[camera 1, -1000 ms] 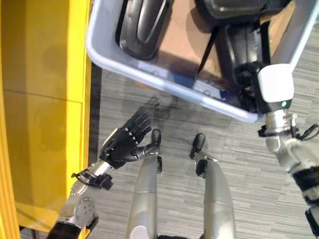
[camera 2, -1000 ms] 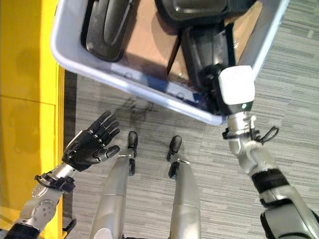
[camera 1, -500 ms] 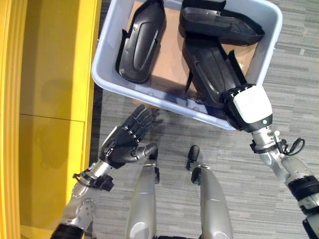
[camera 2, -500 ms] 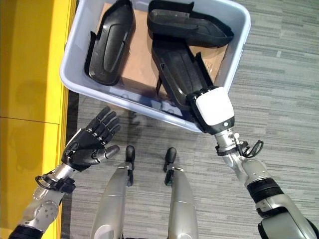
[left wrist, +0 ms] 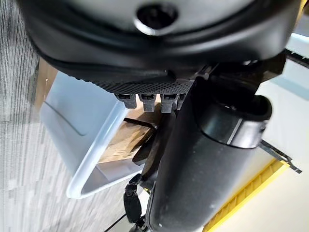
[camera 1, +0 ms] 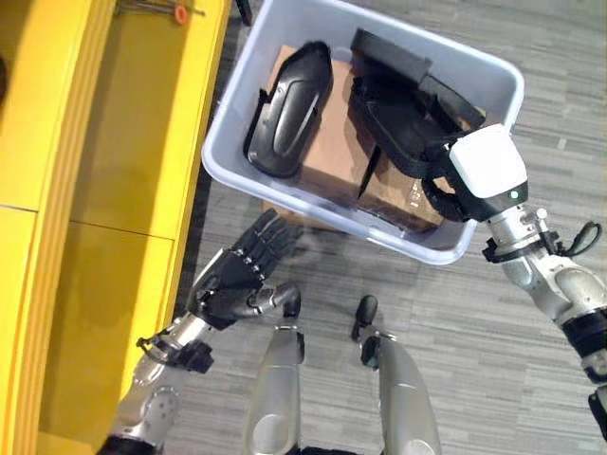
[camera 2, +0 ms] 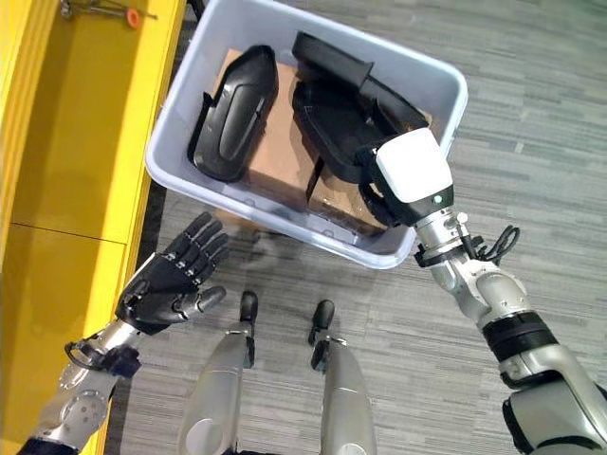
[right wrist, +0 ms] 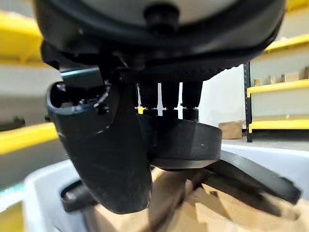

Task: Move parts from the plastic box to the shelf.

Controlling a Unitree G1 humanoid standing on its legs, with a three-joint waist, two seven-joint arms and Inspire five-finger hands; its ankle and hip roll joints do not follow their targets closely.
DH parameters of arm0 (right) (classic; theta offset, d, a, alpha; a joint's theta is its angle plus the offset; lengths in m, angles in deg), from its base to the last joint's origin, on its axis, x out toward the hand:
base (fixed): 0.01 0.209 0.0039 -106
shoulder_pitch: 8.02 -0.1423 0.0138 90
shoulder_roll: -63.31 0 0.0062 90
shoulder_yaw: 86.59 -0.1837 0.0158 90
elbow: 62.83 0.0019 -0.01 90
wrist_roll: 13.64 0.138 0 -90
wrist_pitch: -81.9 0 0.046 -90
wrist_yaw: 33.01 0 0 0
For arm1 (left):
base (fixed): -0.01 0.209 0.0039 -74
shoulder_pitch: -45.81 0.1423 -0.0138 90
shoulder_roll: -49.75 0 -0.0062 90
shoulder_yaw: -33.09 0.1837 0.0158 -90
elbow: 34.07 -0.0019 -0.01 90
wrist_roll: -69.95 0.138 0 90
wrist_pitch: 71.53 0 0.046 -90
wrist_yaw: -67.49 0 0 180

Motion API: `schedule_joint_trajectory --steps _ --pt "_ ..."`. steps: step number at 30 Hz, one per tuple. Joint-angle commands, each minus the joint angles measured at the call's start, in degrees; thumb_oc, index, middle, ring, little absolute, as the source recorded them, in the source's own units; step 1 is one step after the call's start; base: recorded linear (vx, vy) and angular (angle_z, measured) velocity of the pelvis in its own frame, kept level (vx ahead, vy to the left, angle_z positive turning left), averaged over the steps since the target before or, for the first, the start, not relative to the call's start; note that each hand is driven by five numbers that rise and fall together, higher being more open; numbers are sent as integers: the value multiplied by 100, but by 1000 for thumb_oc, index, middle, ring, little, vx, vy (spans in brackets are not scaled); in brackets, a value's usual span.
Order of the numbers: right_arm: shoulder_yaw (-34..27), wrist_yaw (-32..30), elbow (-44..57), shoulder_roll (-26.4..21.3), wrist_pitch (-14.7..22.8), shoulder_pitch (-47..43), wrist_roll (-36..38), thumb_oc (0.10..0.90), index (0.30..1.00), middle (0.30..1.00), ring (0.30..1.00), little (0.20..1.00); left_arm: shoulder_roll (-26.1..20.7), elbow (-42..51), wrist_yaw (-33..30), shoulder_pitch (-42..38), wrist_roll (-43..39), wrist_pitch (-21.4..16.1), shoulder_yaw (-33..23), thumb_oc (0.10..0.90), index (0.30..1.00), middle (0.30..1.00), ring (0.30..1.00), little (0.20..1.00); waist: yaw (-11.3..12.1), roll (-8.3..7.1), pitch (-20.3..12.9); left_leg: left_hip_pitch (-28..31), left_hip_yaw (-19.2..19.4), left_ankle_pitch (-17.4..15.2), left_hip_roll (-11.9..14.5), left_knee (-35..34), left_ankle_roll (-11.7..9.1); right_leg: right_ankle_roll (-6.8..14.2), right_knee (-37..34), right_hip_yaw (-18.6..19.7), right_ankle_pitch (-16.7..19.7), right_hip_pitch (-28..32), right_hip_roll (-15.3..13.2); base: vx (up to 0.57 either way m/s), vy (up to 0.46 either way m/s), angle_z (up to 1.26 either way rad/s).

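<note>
Parts in the plastic box sit at upper centre of the frame: one long black part lies at the box's left side, and a stack of black parts fills its right side, on cardboard. The yellow shelf runs down the left of the frame, just beside the box.

I have my right hand inside the box at centre right. In the right wrist view its thumb and fingers curl around the edge of the black part from the top of the stack. I judge this grip is set for lifting the part out.

My left hand hovers at lower left with fingers spread and holding nothing, just off the box's near edge, presumably kept clear.

Compared with half a second ago, the whole view has shifted; the box appears slightly lower and more shelf shows. The right hand is lifting the part off the stack.
</note>
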Motion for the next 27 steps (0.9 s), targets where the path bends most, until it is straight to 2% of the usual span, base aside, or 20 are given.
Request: schedule_joint_trajectory --steps 1,6,12,13,14,15,18,22,24,27 --pt "-473 -317 874 -117 514 -422 404 400 300 300 300 300 197 904 451 -19 -147 -345 -53 900 1000 1000 1000 1000 -187 281 -303 246 44 -50 194 -172 12 268 -77 -119 -641 568 81 52 85 0" --pt "-510 75 1421 404 815 117 975 400 300 300 300 300 371 887 375 -58 -72 -442 79 900 1000 1000 1000 1000 -308 257 -533 648 85 -34 181 -420 2 306 -431 -39 -559 982 55 28 87 -1" --pt "-648 505 2026 548 842 625 1393 400 300 300 300 300 502 911 278 17 -22 -525 157 900 1000 1000 1000 1000 -436 223 -880 1048 162 13 171 -674 -6 348 -867 40 -428 1455 18 41 94 -5" --pt "-695 608 2138 585 810 786 1480 400 300 300 300 300 541 891 290 55 -26 -513 168 900 1000 1000 1000 1000 -466 196 -1016 1190 186 23 159 -769 -16 374 -1022 61 -389 1627 7 69 60 -5" --pt "-703 617 2150 585 806 800 1485 400 300 300 300 300 540 892 291 59 -26 -513 172 900 1000 1000 1000 1000 -461 197 -1012 1209 189 28 159 -783 -16 375 -1038 61 -383 1646 8 115 92 -6" --pt "-753 687 2217 599 789 961 1526 400 300 300 300 300 589 869 392 106 -127 -437 189 900 1000 1000 1000 1000 -492 169 -1175 1411 233 28 154 -907 -18 399 -1227 82 -330 1870 -15 63 70 -4" --pt "-852 719 2312 638 849 1173 1567 400 300 300 300 300 666 857 519 173 -76 -433 214 900 1000 1000 1000 1000 -536 148 -1393 1667 278 28 160 -1055 -30 431 -1439 90 -279 2166 -46 83 98 -1" --pt "-965 686 2406 676 908 1374 1769 400 300 300 300 300 696 876 505 251 -28 -481 257 900 1000 1000 1000 1000 -557 126 -1586 1906 315 14 145 -1163 -19 469 -1612 89 -205 2424 -92 48 54 -6" --pt "-1043 829 2462 827 1006 1551 2236 400 300 300 300 300 727 855 368 308 28 -448 258 900 1000 1000 1000 1000 -589 106 -1838 2149 346 -16 130 -1265 -10 495 -1764 96 -152 2665 -125 146 48 -3" --pt "-1091 857 2578 1042 1106 1711 2367 400 300 300 300 300 752 824 340 401 84 -463 174 900 1000 1000 1000 1000 -609 114 -1988 2369 389 -68 108 -1336 -3 520 -1944 99 -97 2897 -167 70 25 1"
